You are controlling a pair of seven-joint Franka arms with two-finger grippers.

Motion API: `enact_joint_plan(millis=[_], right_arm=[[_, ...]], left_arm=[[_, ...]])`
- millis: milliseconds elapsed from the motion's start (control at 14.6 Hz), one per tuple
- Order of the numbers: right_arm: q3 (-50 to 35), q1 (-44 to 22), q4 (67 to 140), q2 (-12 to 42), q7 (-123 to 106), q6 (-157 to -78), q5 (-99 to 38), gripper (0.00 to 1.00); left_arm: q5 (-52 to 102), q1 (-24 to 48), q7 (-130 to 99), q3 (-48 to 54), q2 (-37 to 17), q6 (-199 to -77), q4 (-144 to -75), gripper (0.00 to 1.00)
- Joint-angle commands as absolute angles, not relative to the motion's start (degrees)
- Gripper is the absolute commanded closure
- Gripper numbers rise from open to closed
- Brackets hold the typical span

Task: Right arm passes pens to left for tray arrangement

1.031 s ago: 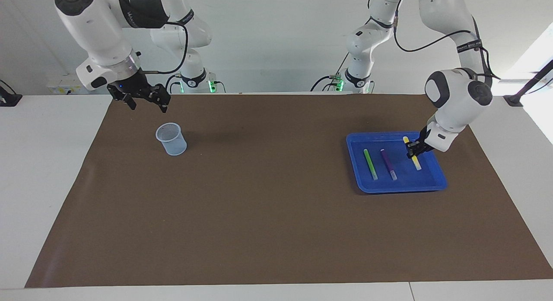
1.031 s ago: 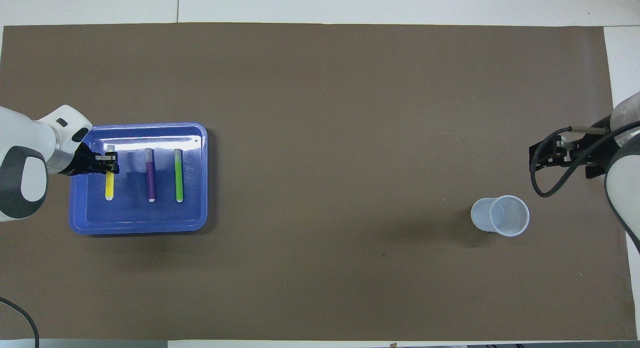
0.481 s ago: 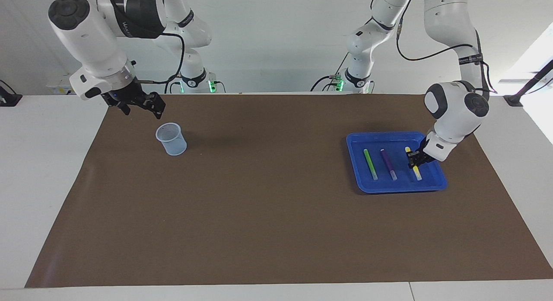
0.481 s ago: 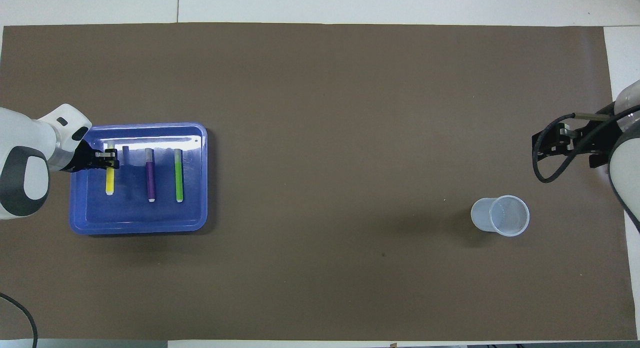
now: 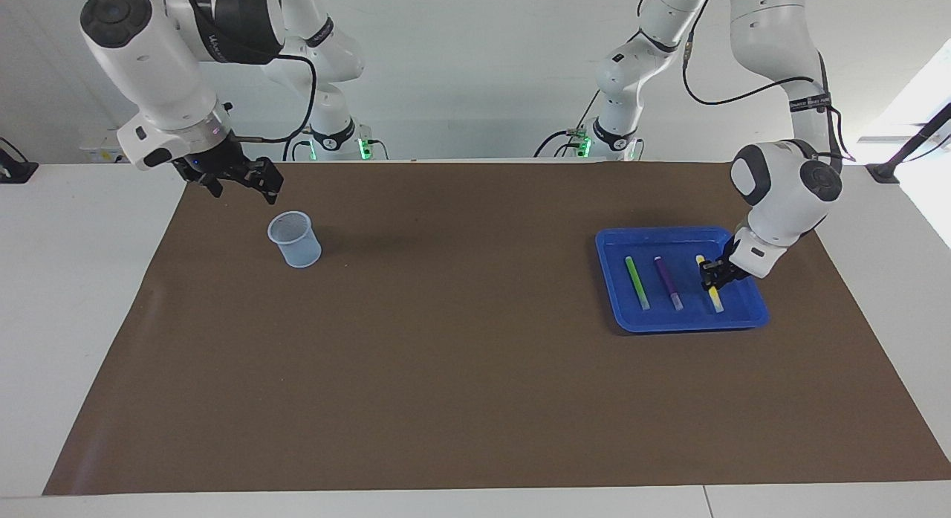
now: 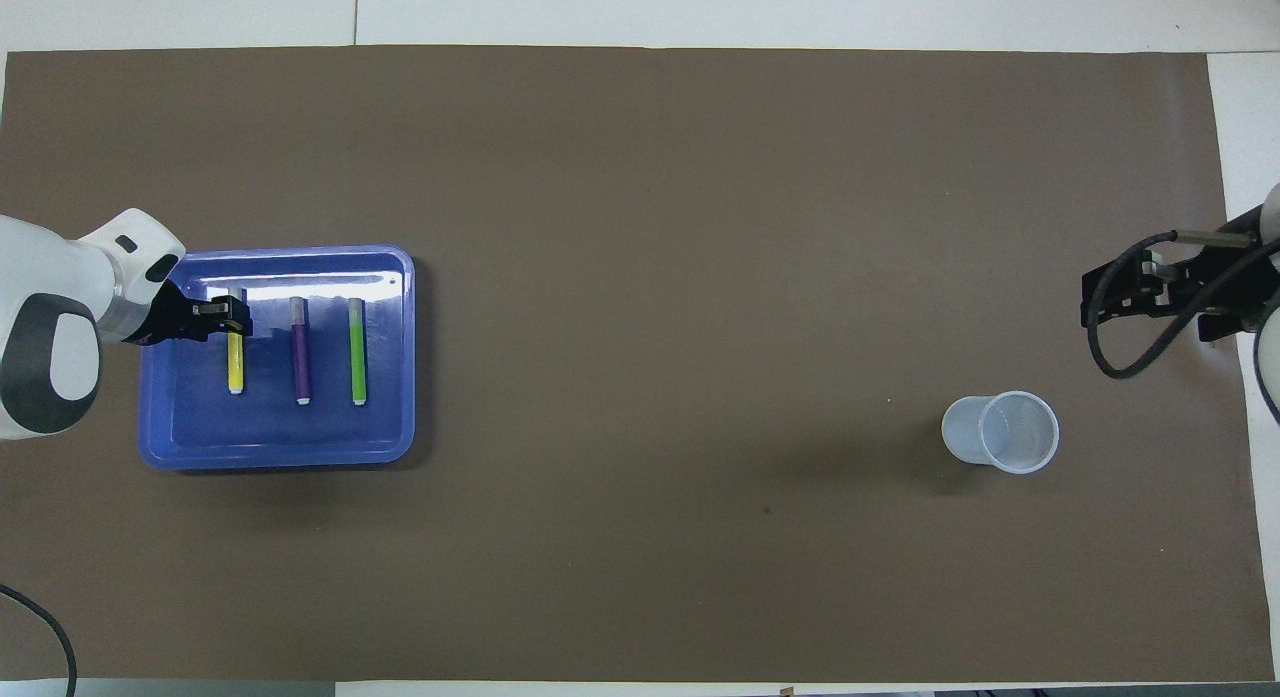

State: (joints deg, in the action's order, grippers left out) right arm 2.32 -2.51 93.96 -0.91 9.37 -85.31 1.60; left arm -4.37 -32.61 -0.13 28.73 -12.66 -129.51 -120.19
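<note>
The blue tray sits toward the left arm's end of the table. Three pens lie in it side by side: a green pen, a purple pen and a yellow pen. My left gripper is down at the yellow pen, around the part of it nearer the robots. Whether it still grips the pen I cannot tell. My right gripper hangs open and holds nothing, above the mat's edge at the right arm's end.
A translucent plastic cup stands upright on the brown mat, just below and beside my right gripper. White table shows around the mat's edges.
The left gripper has lowered the yellow pen flat into the tray and shifted it closer to the purple pen. The right gripper has drifted outward, away from the cup.
</note>
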Motion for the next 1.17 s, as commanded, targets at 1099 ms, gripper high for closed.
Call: enact_joint_plan(millis=[1099], right_arm=[[7.65,-1.31,94.31,-2.02,-4.31,-85.08,1.23,0.00]], left_arm=[[-0.54,-9.21,-0.88,13.60,5.08,-90.92,-101.53,0.00]])
